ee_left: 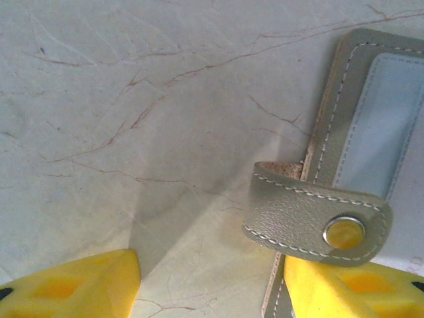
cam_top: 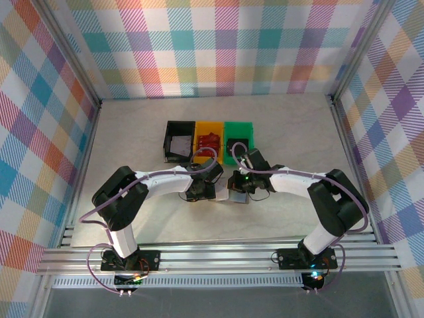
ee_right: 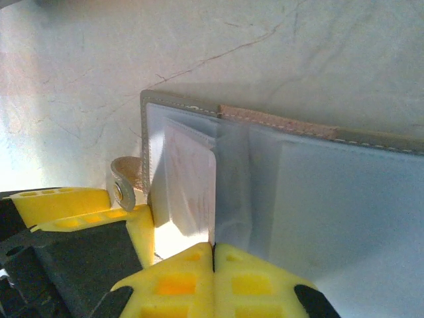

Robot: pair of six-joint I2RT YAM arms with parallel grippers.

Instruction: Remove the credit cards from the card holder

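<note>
We log card holder (ee_right: 331, 199) open. Left gripper (ee_left: 209, 291) jaws apart, one finger at its snap strap (ee_left: 311, 215), nothing gripped. Right gripper (ee_right: 213, 262) closed tight at its clear sleeve; cannot tell if anything is pinched.

Robot lab test cell: plaid-patterned enclosure walls (cam_top: 218, 46), aluminium extrusion rails (cam_top: 225, 257) along near edge, marble-look tabletop (cam_top: 132, 139).

Holder (ee_left: 358, 86) grey, white stitching, tan edge, silver snap (ee_left: 344, 232). Table (ee_left: 132, 99) cream marble, brown veins. Black bin (cam_top: 180, 124), yellow bin (cam_top: 209, 123), green bin (cam_top: 238, 124). Walls (cam_top: 212, 46) pastel plaid.
</note>
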